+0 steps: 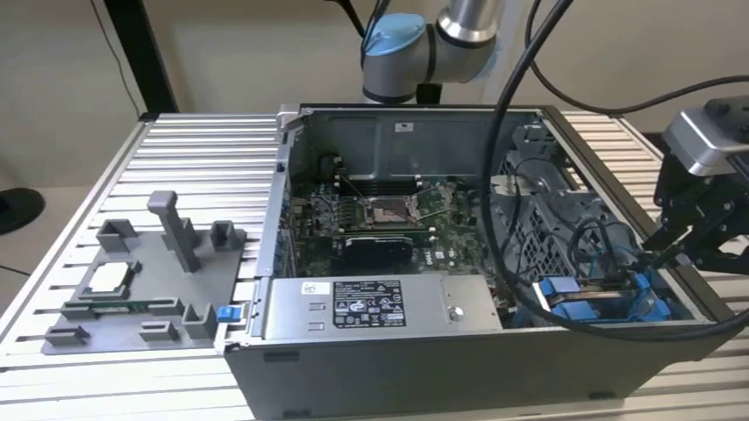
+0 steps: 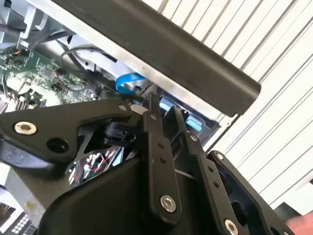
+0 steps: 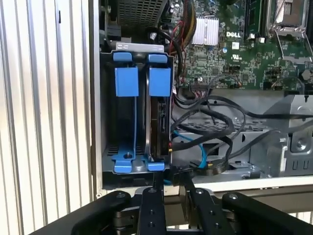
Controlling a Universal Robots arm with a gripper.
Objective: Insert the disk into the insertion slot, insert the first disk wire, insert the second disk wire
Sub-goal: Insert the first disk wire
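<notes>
The end effector point(image 3: 168, 185), fingers open, has a small black wire connector point(image 3: 172, 171) just ahead of it, beside the disk point(image 3: 157, 117); stiff plug, pliable cable, best gripped by the plug.

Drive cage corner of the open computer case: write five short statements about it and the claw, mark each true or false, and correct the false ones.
1. The claw is at the case corner on the exterior view's right. True.
2. The disk lies flat on the slatted table outside the case. False: it stands on edge in the drive cage, next to a blue carrier.
3. The case's side panel is fitted and closed. False: the case is open, with the motherboard exposed.
4. Black cables run beside the drive cage. True.
5. The grey fixture sits on the table on the exterior view's right. False: it is on the left.
</notes>
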